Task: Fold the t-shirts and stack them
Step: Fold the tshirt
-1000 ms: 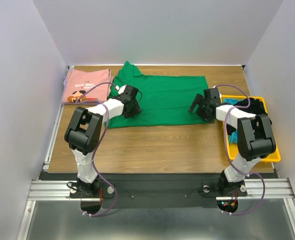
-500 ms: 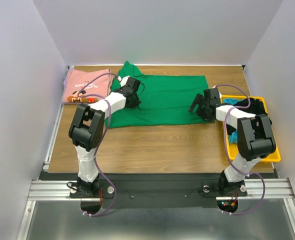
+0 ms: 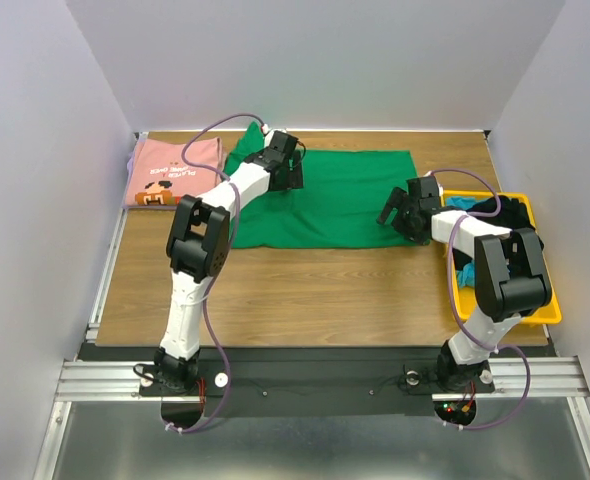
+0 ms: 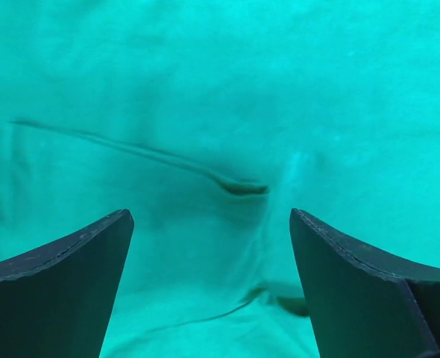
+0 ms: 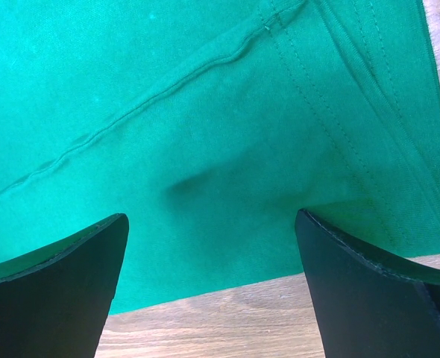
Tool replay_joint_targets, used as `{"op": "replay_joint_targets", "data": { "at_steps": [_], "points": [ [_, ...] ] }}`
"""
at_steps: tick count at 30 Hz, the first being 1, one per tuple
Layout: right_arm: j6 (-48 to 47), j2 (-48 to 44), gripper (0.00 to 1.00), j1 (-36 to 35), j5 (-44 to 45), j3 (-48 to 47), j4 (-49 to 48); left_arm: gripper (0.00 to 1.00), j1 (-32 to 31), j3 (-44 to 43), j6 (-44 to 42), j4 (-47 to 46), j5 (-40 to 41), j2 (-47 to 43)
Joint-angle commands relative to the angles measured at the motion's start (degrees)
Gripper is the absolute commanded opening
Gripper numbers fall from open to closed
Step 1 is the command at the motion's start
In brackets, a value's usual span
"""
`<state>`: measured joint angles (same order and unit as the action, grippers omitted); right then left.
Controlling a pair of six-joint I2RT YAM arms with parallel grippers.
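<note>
The green t-shirt lies spread flat across the back middle of the table. The pink t-shirt, folded, lies at the back left. My left gripper is open above the green shirt's upper left part, near the sleeve; its wrist view shows only creased green cloth between the fingers. My right gripper is open over the shirt's lower right corner; its wrist view shows the hemmed edge and bare wood below it. Neither gripper holds anything.
A yellow tray with dark and teal clothes stands at the right edge, beside the right arm. Grey walls enclose the table on three sides. Bare wood lies between the green shirt and the arm bases.
My left gripper has moved from the green shirt's lower left edge up and right to its upper left part. The shirt's left side looks flatter. The right arm has not moved.
</note>
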<state>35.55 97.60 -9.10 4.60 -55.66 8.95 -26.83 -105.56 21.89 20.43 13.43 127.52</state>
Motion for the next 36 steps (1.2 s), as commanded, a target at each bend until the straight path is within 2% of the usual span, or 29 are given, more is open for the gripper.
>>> {"op": "replay_joint_targets", "data": {
  "at_steps": [1,6,9,13,20,23,24,27,31,34,36],
  "points": [
    [-0.4,1.0,1.0,-0.4,-0.3,2.0,1.3,0.98,-0.4,0.0,-2.6,2.5,4.6,-7.4],
    [-0.7,0.1,1.0,-0.4,0.1,2.2,1.3,0.98,-0.5,10.0,1.1,-1.3,3.6,-13.8],
    [-0.7,-0.7,1.0,-0.4,-0.1,2.6,1.2,0.98,-0.4,21.8,4.3,-4.7,4.1,-17.4],
    [-0.2,-1.2,1.0,-0.3,0.1,4.8,1.2,0.99,0.8,33.5,7.7,-10.5,2.7,-21.7],
    [1.7,-3.9,1.0,-0.4,-0.1,12.0,1.2,0.98,3.2,44.6,11.4,-12.8,1.2,-22.8],
    [3.9,-9.2,1.0,-0.4,-0.6,17.0,1.3,0.98,3.0,52.2,16.1,-12.2,-1.8,-26.3],
    [4.6,-9.2,1.0,-0.3,-1.0,18.3,1.3,0.98,2.9,52.2,17.5,-12.1,-1.8,-27.8],
    [6.3,-16.3,1.0,-0.5,-1.8,24.9,2.6,0.98,2.6,62.1,21.8,-10.3,-1.7,-36.6],
    [9.2,-28.2,1.0,-0.7,-3.7,31.7,5.5,0.98,1.7,70.1,26.9,-7.4,-2.3,-45.1],
    [10.9,-34.6,1.0,-0.8,-3.8,36.4,9.6,0.98,-0.3,72.7,29.4,-3.1,-0.3,-51.2],
    [12.5,-41.3,1.0,-0.8,-6.1,37.5,12.4,0.98,-1.7,73.5,31.4,-2.3,-1.9,-54.4]
  ]
}}
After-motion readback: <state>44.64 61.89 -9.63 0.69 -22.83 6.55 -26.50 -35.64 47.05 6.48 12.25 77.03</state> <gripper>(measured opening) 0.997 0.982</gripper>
